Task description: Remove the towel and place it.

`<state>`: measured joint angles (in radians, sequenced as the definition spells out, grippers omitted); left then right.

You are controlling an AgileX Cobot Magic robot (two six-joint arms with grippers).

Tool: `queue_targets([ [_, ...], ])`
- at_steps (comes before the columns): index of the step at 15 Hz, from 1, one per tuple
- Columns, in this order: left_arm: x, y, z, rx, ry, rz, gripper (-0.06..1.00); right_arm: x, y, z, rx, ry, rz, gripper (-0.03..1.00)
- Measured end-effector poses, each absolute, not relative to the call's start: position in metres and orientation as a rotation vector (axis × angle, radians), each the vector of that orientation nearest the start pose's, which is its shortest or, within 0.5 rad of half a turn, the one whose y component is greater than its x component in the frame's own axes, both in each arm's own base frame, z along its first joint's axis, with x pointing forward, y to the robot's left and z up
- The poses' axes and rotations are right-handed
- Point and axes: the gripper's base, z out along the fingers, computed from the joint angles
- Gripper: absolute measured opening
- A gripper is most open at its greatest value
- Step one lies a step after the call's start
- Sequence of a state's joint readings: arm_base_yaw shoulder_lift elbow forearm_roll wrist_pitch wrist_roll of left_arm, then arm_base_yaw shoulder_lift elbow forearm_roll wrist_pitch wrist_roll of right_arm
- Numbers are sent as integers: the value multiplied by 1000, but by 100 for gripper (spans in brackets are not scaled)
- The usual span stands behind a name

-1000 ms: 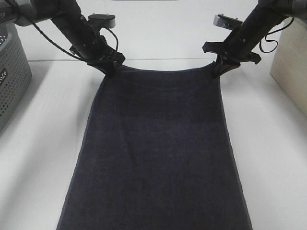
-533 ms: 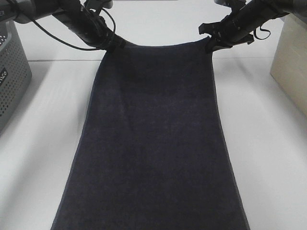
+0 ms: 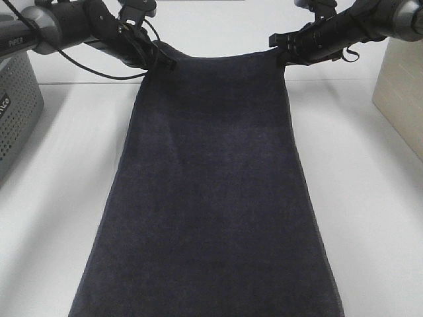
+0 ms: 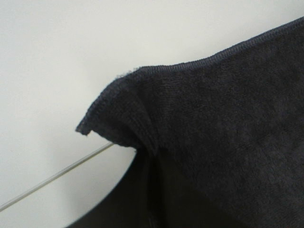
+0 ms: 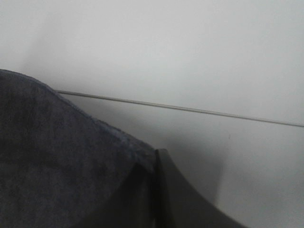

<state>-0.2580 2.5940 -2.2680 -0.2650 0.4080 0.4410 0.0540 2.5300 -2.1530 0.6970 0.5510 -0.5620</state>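
Note:
The towel point(image 3: 211, 185), a long charcoal terry cloth, hangs stretched from its two far corners down to the white table point(image 3: 53, 211) and runs out of the exterior view at the near edge. My left gripper point(image 3: 160, 61) is shut on the towel's far left corner, and my right gripper point(image 3: 280, 53) is shut on its far right corner. Both hold that edge high above the table. In the left wrist view the hemmed corner point(image 4: 123, 109) folds over the closed fingers point(image 4: 152, 199). The right wrist view has the towel point(image 5: 57, 166) pinched at the dark fingers point(image 5: 166, 194).
A grey perforated basket point(image 3: 16, 105) stands at the table's left edge. A beige box point(image 3: 400, 86) stands at the right. A white wall rises behind the table's far edge.
Both grippers rose and moved toward the back wall, lifting the towel's far edge higher. The cloth now hangs more steeply and tauter.

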Motion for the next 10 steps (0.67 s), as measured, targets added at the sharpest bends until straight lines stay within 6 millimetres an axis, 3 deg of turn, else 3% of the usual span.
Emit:
queue_targets([
  [3, 566, -157, 134, 535, 2091, -127, 0, 566, 61, 134, -166, 2243, 447, 2],
  [7, 570, -157, 116, 517, 2069, -111, 0, 569, 61, 136, -164, 2191, 439, 2],
  [10, 571, -156, 111, 508, 2056, -104, 0, 571, 60, 117, -151, 2206, 441, 2],
])
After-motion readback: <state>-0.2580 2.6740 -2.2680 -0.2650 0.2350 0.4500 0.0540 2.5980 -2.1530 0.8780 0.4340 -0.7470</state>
